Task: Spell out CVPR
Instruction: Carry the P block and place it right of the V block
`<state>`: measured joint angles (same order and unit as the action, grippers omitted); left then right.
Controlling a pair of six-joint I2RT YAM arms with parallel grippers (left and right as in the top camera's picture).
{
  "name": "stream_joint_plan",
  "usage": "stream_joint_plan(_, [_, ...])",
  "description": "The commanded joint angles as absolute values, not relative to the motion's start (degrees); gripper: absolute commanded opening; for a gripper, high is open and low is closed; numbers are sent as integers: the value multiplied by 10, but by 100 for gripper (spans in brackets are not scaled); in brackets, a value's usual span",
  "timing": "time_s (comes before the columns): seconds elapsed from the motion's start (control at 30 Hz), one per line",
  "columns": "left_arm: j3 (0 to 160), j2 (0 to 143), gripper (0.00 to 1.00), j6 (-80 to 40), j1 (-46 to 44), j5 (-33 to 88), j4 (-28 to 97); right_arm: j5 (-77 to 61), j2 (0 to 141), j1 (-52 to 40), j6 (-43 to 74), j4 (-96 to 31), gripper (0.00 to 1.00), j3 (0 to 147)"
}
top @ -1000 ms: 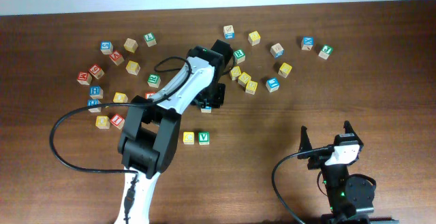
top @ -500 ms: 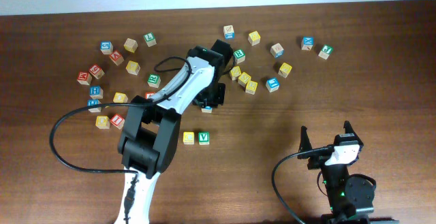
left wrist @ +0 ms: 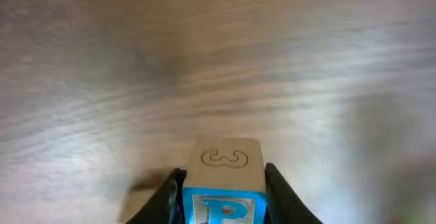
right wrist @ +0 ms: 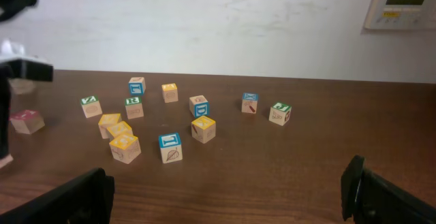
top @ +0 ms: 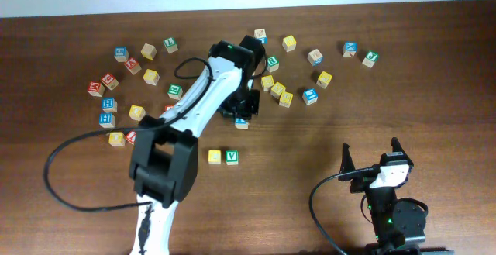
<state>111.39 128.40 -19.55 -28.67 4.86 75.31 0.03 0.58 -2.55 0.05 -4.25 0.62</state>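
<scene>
In the overhead view the left arm (top: pixel 194 104) hides some blocks at centre-left. The letter on the yellow block (top: pixel 215 156) is too small to read, and the green V block (top: pixel 232 156) lies just beside it, on its right. The table (top: pixel 434 69) is dark brown wood, with a white wall (right wrist: pixel 204 20) behind. The left gripper (top: pixel 242 115), mid-frame, is clenched on the P block (left wrist: pixel 223 183). The right gripper (top: pixel 370 156), lower right, is spread wide and holds nothing.

White-shelled left arm (top: pixel 203 92), black joints, looping black cable (top: pixel 48 171).
</scene>
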Motion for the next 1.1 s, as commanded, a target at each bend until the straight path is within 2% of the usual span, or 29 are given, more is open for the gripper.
stream_joint_plan(0.0, [1128,1245,23,-201,-302,137,797,5,2,-22,4,-46,98,3])
stream_joint_plan(0.07, [1116,1245,22,-202,-322,137,807,5,2,-22,4,-46,98,3])
stream_joint_plan(0.3, [1051,1245,25,-332,-386,30,781,5,2,-22,4,-46,98,3])
stream_joint_plan(0.67, [973,1245,27,-349,-377,14,708,5,2,-22,4,-46,98,3])
stream_joint_plan(0.8, [973,1245,28,-349,-377,-29,707,5,2,-22,4,-46,98,3])
stream_joint_plan(1.07, [958,1246,28,-352,-377,-13,709,5,2,-22,4,-46,98,3])
